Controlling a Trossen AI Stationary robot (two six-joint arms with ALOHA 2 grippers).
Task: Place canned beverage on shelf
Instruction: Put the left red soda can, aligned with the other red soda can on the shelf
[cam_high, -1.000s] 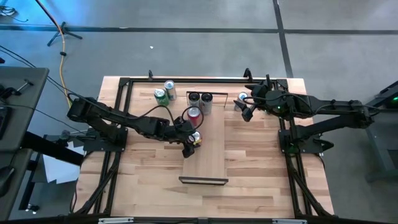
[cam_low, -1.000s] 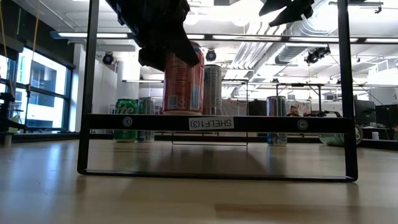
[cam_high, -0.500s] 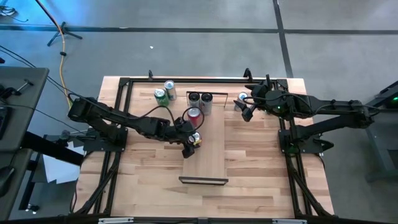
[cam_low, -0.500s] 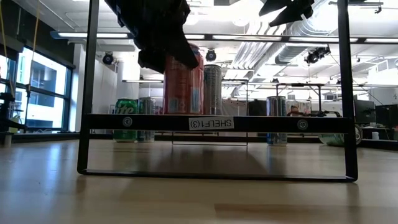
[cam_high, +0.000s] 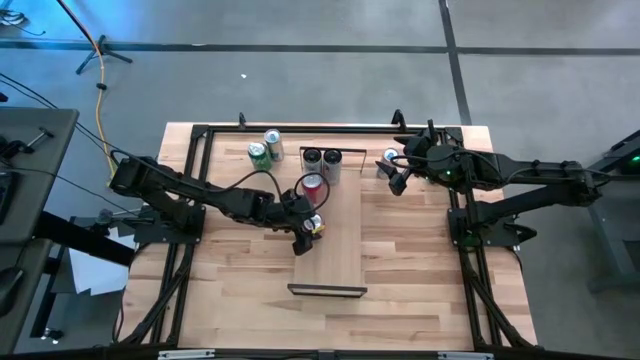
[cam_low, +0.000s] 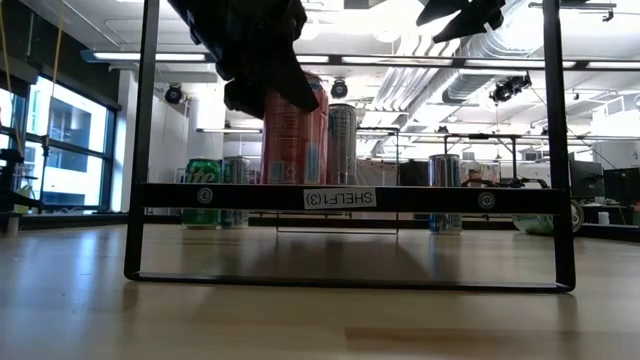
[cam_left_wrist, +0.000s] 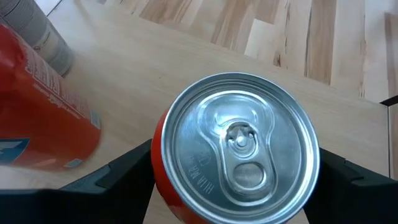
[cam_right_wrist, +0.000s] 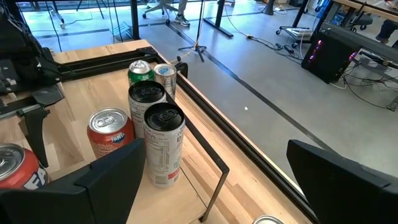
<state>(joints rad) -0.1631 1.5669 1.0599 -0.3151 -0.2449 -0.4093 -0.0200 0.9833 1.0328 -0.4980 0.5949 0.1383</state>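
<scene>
Almost unmoved since a second ago, left gripper still clamped on red can upright on shelf, release likely next; right gripper wide apart, far off

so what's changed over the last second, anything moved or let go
Almost nothing. The left gripper still has its fingers around the red can over the shelf, no release visible; in the low view the arm shifts very slightly. The right gripper stays open and waiting near the table's far right. The other cans have not moved.
</scene>
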